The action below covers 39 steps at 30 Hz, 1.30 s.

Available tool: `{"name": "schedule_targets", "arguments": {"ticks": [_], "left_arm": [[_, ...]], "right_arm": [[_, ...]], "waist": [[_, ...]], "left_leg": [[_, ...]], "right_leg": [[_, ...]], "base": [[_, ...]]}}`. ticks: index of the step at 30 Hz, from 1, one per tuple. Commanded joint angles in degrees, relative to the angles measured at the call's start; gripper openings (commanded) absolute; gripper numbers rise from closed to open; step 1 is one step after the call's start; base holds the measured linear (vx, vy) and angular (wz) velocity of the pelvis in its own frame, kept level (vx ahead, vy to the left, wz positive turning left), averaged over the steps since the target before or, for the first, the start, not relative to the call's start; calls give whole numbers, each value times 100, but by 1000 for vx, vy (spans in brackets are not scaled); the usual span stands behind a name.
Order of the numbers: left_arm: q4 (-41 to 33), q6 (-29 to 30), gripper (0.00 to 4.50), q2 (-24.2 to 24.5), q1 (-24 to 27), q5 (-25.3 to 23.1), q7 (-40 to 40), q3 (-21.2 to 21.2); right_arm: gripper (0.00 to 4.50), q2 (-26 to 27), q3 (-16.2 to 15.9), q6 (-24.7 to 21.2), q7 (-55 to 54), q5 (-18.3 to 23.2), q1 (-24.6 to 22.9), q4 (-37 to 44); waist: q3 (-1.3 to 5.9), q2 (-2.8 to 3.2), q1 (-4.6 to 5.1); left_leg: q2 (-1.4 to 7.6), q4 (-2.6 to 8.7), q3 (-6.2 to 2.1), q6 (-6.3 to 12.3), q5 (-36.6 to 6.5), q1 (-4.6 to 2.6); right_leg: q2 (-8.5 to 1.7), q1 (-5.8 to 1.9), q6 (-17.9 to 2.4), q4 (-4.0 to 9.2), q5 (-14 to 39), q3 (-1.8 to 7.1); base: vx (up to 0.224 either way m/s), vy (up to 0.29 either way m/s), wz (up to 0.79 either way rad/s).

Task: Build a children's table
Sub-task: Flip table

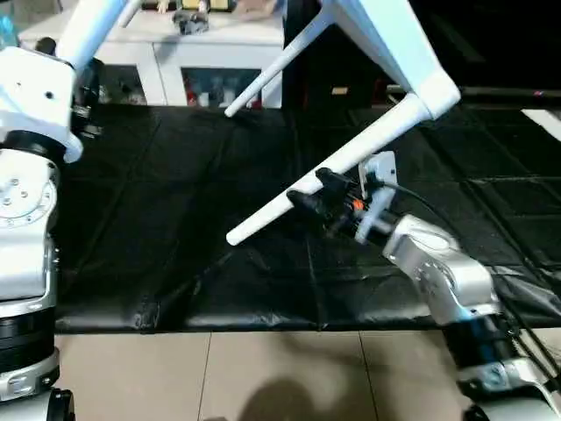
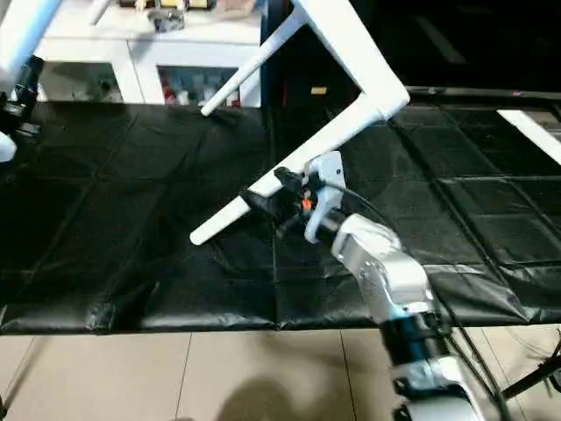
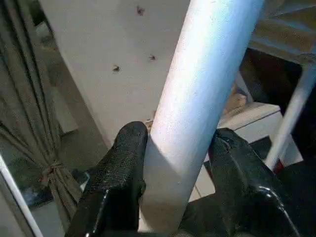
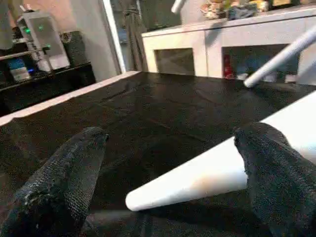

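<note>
Your L claw (image 3: pixel 173 187) grips a leg (image 3: pixel 197 108); R claw (image 1: pixel 307 195) spread wide beside near leg (image 1: pixel 324 180), its tip slanting down toward you.

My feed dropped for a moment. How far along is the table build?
At least three legs look seated in the table top. The left gripper clamps one leg, holding the table tilted off the black mat. The right gripper, jaws wide open, is beside another leg near its tip. The fourth leg is unconfirmed.
</note>
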State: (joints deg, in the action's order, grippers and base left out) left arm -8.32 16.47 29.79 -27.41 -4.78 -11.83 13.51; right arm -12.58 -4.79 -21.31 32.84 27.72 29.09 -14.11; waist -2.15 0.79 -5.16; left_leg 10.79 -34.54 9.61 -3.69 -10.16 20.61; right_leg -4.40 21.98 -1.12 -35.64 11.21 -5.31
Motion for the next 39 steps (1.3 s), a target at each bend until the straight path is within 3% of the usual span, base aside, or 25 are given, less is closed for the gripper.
{"name": "schedule_targets", "arguments": {"ticks": [1, 4, 8, 11, 14, 17, 21, 24, 26, 27, 29, 33, 34, 39], "left_arm": [[371, 405, 180, -142, 244, 137, -137, -118], [342, 424, 178, -143, 278, 139, -141, -111], [328, 432, 178, -132, 307, 144, -143, -104], [311, 442, 177, -117, 321, 149, -140, -99], [284, 462, 176, -112, 329, 145, -143, -100], [258, 470, 174, -105, 350, 148, -168, -108], [284, 452, 173, -86, 356, 148, -218, -106], [314, 449, 172, -75, 344, 145, -234, -111], [323, 447, 172, -73, 341, 144, -236, -114], [362, 440, 172, -76, 317, 141, -240, -138], [389, 431, 172, -78, 307, 140, -247, -153], [471, 390, 171, -107, 305, 159, -287, -191], [485, 383, 171, -114, 306, 166, -294, -196], [558, 320, 166, -213, 320, 336, -408, -192]], "right_arm": [[450, -89, 201, -376, -230, -56, -51, -187], [450, -203, 86, -564, -250, -188, -20, -301], [450, -270, 54, -779, -139, -183, -35, -265], [450, -461, 18, -1112, 362, 112, -208, 107], [450, -670, -4, -1381, 777, 338, -349, 397], [450, -865, -53, -1461, 846, 207, -394, 378], [450, -607, 454, -737, 50, -198, -95, -400], [450, -493, 501, -172, 178, -256, 91, -684], [450, -462, 509, -56, 217, -263, 141, -761], [450, -317, 547, 356, 464, -198, 344, -1013], [450, -195, 598, 556, 624, -116, 474, -1121], [450, 176, 718, 1057, 944, -56, 935, -1547], [450, 210, 728, 1130, 926, -75, 999, -1635], [450, 373, 876, 1472, 1026, -21, 1320, -2034]], "waist": [[209, -58, 27], [185, -36, 58], [191, -39, 90], [216, -32, 67], [216, -32, 20], [212, -28, -3], [202, -27, 20], [203, -9, 37], [196, -3, 49], [195, 42, 51], [200, 22, 61], [207, 42, 54], [230, 44, 49], [250, 60, -3]], "left_leg": [[126, 431, -140, -136, -2461, -116], [111, 435, -162, -158, -2683, -180], [115, 455, -191, -166, -2815, -182], [148, 506, -200, -116, -2667, -119], [174, 515, -178, -69, -2567, -143], [169, 502, -156, -79, -2540, -167], [137, 470, -152, -127, -2655, -195], [153, 489, -173, -122, -2815, -189], [156, 501, -181, -118, -2851, -175], [156, 498, -181, -126, -2944, -193], [156, 497, -186, -108, -2970, -191], [177, 520, -179, -102, -2910, -180], [197, 554, -193, -100, -2700, -106], [218, 538, -129, -88, -2376, -111]], "right_leg": [[-408, -20, -38, 747, 3630, 232], [-395, -16, 108, 841, 3914, 143], [-392, -39, 140, 856, 3858, 106], [-409, -93, 67, 806, 3483, 144], [-413, -65, -39, 788, 3256, 197], [-414, -36, -104, 799, 3260, 212], [-414, -13, -100, 840, 3495, 160], [-412, -21, -86, 829, 3433, 147], [-413, -30, -94, 826, 3415, 149], [-417, -8, -102, 827, 3441, 154], [-424, -15, -122, 833, 3436, 152], [-425, -12, -267, 784, 3213, 195], [-432, -85, -370, 718, 2928, 210], [-432, -62, -672, 654, 2326, 276]], "base": [[0, 0, 0], [0, 0, 0], [0, 0, 0], [0, 0, 0], [0, 0, 0], [0, 0, 0], [0, 0, 0], [0, 0, 0], [0, 0, 0], [0, 0, 0], [0, 0, 0], [0, 0, 0], [0, 0, 0], [0, 0, 0]]}}
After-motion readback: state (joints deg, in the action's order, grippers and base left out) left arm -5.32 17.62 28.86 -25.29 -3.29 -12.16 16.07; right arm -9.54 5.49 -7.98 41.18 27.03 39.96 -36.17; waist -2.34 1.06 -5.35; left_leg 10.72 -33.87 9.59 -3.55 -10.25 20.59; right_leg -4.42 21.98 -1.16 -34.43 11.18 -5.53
